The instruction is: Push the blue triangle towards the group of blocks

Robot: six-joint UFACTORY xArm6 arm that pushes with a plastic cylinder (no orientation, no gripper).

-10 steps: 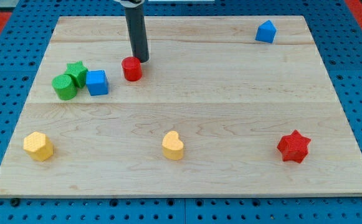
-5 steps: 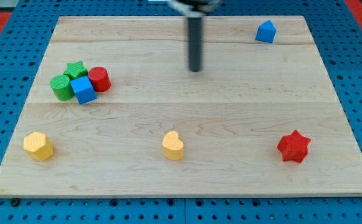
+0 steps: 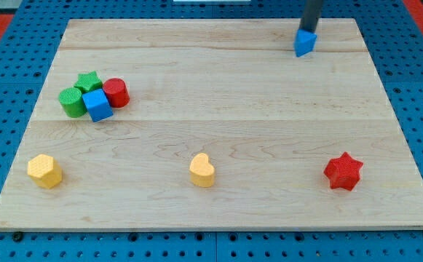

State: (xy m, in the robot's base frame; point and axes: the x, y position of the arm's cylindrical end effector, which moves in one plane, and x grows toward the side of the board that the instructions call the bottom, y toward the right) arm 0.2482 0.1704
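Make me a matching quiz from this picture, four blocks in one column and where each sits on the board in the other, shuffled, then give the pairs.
Blocks:
1. blue triangle
2. red star
3. yellow heart
4. blue cube

Places:
A. bottom middle, alone
B. in the cluster at the view's left, with the green blocks and red cylinder
C. top right, with my tip at its upper edge
D. bottom right, alone

Pairs: 1-C, 2-D, 3-A, 4-B
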